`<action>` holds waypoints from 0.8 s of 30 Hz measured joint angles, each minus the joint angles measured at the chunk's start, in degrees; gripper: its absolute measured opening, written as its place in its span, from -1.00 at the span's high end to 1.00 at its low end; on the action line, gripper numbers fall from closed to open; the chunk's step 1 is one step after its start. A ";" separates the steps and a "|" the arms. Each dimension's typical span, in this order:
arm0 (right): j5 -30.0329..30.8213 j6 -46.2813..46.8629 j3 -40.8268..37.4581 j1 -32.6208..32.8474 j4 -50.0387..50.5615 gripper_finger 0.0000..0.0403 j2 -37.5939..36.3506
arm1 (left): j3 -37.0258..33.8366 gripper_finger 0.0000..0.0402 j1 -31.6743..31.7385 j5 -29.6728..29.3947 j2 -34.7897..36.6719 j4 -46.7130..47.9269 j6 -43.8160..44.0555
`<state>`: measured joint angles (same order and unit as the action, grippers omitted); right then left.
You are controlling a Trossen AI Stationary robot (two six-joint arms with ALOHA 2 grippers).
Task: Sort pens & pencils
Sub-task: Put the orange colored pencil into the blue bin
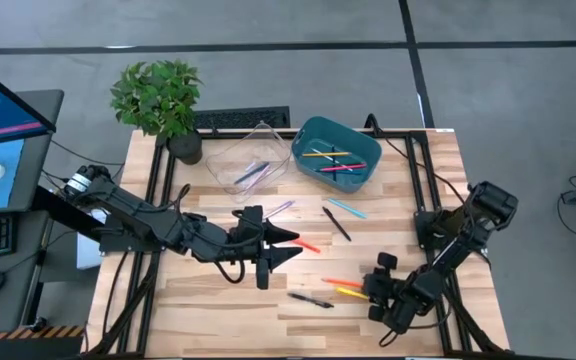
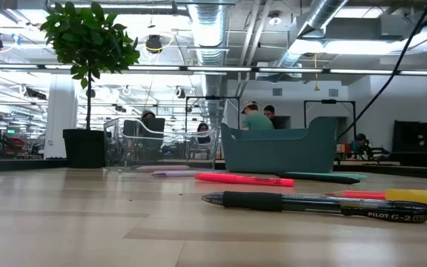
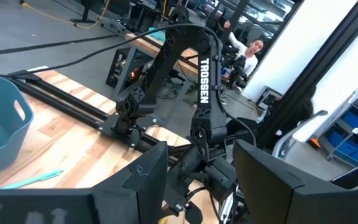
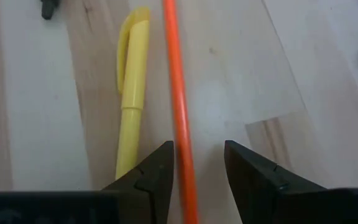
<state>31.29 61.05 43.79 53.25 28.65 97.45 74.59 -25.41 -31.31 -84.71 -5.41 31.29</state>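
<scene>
Several pens and pencils lie loose on the wooden table: a pink one (image 1: pixel 306 245), a black one (image 1: pixel 336 223), a teal one (image 1: pixel 348 208), a pale purple one (image 1: pixel 280 210), a black pen (image 1: pixel 311 299), an orange pencil (image 4: pixel 178 93) and a yellow pen (image 4: pixel 131 87). More lie in the teal bin (image 1: pixel 364 160) and the clear container (image 1: pixel 230 160). My right gripper (image 4: pixel 199 149) is open, low over the table, with one finger on either side of the orange pencil; the yellow pen lies just outside one finger. My left gripper (image 1: pixel 290 246) is open above the table's middle, by the pink pen, and holds nothing.
A potted plant (image 1: pixel 158 100) stands at the far left corner, beside the clear container. Black cables run along the table's left and right edges. The low view shows the black pen (image 2: pixel 317 202) nearest, with the pink pen (image 2: pixel 243 179) behind it. People sit in the room beyond.
</scene>
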 joint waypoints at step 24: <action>-4.38 -26.00 -20.49 -12.18 -27.51 0.19 -31.14 | 0.00 0.14 0.00 -0.62 0.00 -0.02 -0.41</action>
<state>26.90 35.05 23.30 41.06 1.14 66.30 74.59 -25.41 -31.93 -84.71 -5.43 30.87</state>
